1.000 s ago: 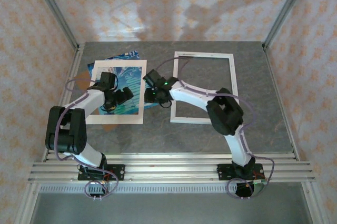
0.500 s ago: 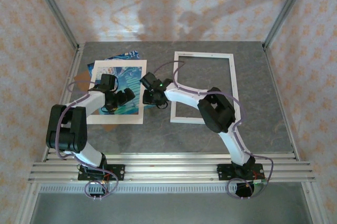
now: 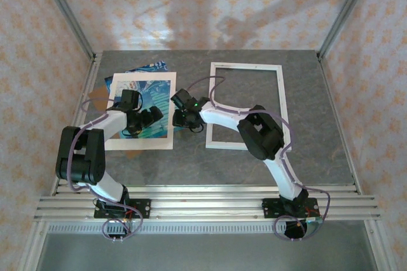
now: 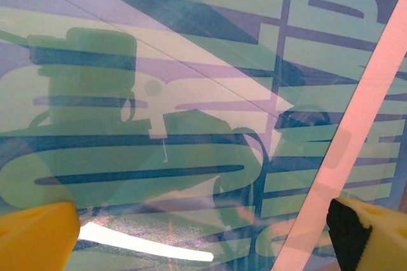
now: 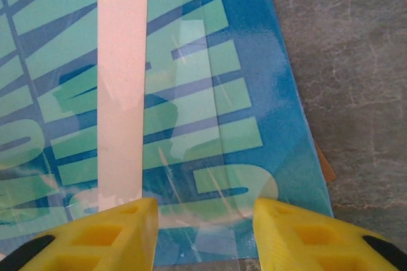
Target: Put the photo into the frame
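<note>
Grey stone-look table (image 3: 191, 159), patterned walls.

Top view: photo (image 3: 147, 93) lies left of centre under a cream mat (image 3: 140, 142). Frame (image 3: 245, 66) lies just beside it to the right. Their long axes are parallel, running away from the bases. Left gripper (image 3: 145, 120) hovers over the mat window. Right gripper (image 3: 180, 118) sits at the photo's frame-side edge, so that arm is nearer the frame.

Left wrist: lettering of the photo (image 4: 191, 61) lies close below. Jaws fully spread, holding nothing.

Right wrist: jaws roughly half open over the photo's blue margin (image 5: 280, 112), mat strip (image 5: 121, 61) alongside. Nothing visibly pinched. The carry looks to be rightward.
</note>
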{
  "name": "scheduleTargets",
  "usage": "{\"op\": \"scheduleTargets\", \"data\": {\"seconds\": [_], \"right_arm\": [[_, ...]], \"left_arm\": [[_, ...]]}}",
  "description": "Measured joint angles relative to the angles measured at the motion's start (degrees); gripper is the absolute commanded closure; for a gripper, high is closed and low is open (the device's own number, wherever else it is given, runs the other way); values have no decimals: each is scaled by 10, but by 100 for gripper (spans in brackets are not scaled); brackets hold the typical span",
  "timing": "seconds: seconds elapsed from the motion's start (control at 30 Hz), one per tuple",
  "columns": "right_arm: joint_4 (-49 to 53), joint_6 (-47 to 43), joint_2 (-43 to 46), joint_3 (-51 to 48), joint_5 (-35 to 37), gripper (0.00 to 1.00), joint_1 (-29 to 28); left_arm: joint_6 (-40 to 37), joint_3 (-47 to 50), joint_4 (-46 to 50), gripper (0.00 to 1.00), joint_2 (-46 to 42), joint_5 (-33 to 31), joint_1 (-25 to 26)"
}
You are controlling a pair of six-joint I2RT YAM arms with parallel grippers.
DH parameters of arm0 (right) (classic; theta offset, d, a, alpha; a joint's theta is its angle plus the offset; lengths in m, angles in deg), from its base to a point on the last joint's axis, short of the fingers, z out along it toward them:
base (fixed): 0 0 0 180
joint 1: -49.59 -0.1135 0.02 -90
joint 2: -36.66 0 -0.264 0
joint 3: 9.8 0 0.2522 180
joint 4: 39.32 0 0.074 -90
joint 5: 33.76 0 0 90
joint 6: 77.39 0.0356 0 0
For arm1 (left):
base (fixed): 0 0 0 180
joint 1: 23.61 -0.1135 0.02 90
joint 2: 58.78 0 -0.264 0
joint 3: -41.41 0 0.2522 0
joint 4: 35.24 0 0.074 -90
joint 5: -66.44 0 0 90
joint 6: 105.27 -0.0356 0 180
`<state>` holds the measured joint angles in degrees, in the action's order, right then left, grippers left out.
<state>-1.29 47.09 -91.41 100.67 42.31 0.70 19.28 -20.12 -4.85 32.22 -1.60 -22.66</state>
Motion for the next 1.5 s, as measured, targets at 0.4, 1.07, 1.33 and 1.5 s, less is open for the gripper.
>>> {"op": "scheduleTargets", "data": {"seconds": [0.4, 1.07, 1.33, 1.5], "right_arm": [[-53, -15, 22, -42, -37, 56, 6], [-78, -47, 93, -73, -105, 55, 19], [-78, -41, 95, -65, -131, 60, 22], [-72, -18, 84, -47, -131, 76, 22]], "left_arm": [[6, 2, -6, 0, 3, -3, 1], [5, -4, -10, 0, 10, -14, 11], [5, -4, -11, 0, 10, -14, 12], [5, -5, -10, 0, 13, -14, 12]]}}
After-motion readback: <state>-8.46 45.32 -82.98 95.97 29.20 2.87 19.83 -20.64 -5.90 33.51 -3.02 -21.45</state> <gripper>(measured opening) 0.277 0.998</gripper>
